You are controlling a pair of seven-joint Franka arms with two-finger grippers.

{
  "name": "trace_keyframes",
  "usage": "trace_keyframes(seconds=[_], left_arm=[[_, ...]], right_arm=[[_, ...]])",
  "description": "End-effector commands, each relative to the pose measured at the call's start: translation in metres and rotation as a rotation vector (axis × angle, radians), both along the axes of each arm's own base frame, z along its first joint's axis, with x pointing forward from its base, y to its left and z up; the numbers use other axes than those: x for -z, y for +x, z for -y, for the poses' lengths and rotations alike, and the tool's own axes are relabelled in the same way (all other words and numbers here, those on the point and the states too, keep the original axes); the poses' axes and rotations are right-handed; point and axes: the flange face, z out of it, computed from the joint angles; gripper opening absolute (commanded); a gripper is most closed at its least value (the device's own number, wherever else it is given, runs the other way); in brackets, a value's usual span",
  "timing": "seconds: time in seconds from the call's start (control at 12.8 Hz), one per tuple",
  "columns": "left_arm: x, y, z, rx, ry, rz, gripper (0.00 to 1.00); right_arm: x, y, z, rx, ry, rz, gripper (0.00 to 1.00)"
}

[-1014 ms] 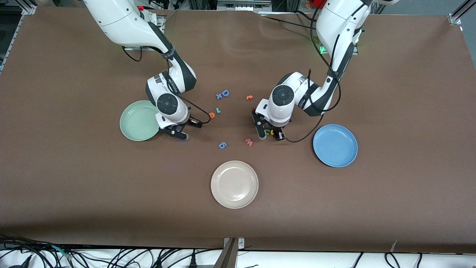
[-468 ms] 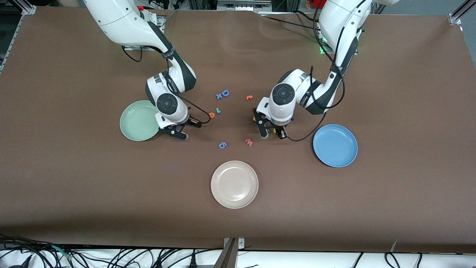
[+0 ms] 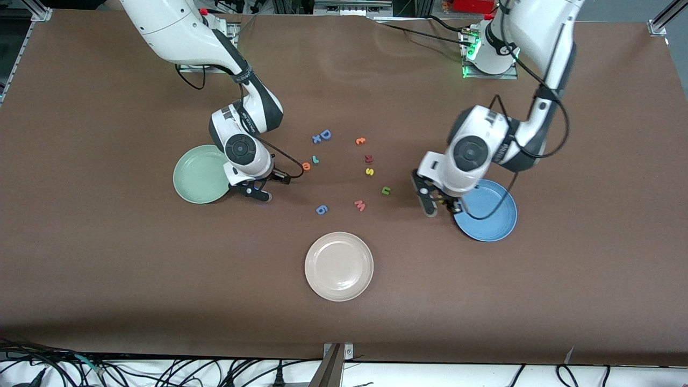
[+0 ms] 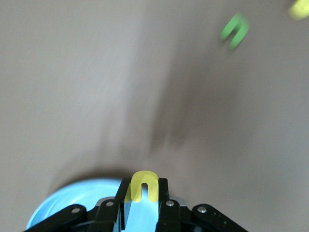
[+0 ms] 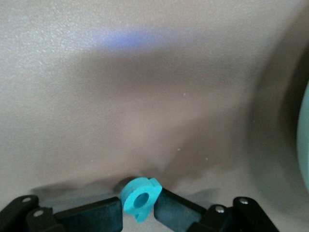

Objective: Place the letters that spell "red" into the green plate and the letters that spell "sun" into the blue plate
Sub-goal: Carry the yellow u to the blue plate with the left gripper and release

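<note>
Between left gripper (image 4: 143,205) jaws: one yellow "u" (image 4: 142,185), over blue plate (image 3: 492,215) rim. Right gripper (image 5: 140,210) pinches one teal "r" (image 5: 140,197) beside green plate (image 3: 196,177); both letters clearly visible only in wrist views.

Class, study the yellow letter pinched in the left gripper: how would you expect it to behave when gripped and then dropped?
The yellow letter looks like thin foam, so probably very light. The left gripper pinches it by its arms, which likely squash slightly rather than crack. Being flat, it should land and stay put, not roll, once released over the blue plate.
</note>
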Motion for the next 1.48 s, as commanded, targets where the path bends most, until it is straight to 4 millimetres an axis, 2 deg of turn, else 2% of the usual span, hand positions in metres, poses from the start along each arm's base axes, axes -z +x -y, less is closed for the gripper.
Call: trace_keyframes(seconds=[0.0,0.08,0.39,0.55,0.62,0.7,0.78,0.86,1.09,1.25,1.4], left_arm=[[0.013,0.013,-0.060,0.023,0.010,-0.031,0.03],[0.019,0.018,-0.080,0.025,0.002,-0.043,0.03],[0.038,0.016,-0.084,0.037,-0.002,-0.056,0.03],[0.050,0.015,-0.078,0.049,-0.006,-0.051,0.07],[0.049,0.015,-0.075,0.053,-0.007,-0.050,0.15],[0.049,0.015,-0.075,0.053,-0.006,-0.051,0.45],[0.044,0.015,-0.076,0.058,-0.004,-0.053,0.92],[0.028,0.017,-0.077,0.111,-0.008,-0.041,1.00],[-0.005,0.018,-0.074,0.121,-0.016,-0.041,1.00],[-0.021,0.008,-0.057,0.067,-0.012,-0.064,1.00],[-0.028,-0.005,-0.027,-0.056,-0.023,-0.085,1.00]], right_arm=[[0.013,-0.005,0.003,-0.014,-0.002,-0.007,0.32],[0.009,-0.003,0.002,-0.017,0.002,0.000,0.32],[-0.004,0.003,0.000,-0.018,-0.009,-0.017,0.32],[-0.005,0.003,0.000,-0.019,-0.014,-0.026,0.32],[-0.006,0.004,0.000,-0.019,-0.013,-0.025,0.32],[-0.008,0.004,0.000,-0.020,-0.012,-0.022,0.32],[-0.011,0.006,0.001,-0.021,-0.012,-0.021,0.32],[-0.015,0.006,0.003,-0.019,-0.018,-0.031,0.32],[-0.016,0.007,0.002,-0.017,-0.020,-0.034,0.32],[-0.016,0.006,0.002,-0.018,-0.023,-0.038,0.32],[-0.015,0.005,0.003,-0.014,-0.030,-0.049,0.32]])
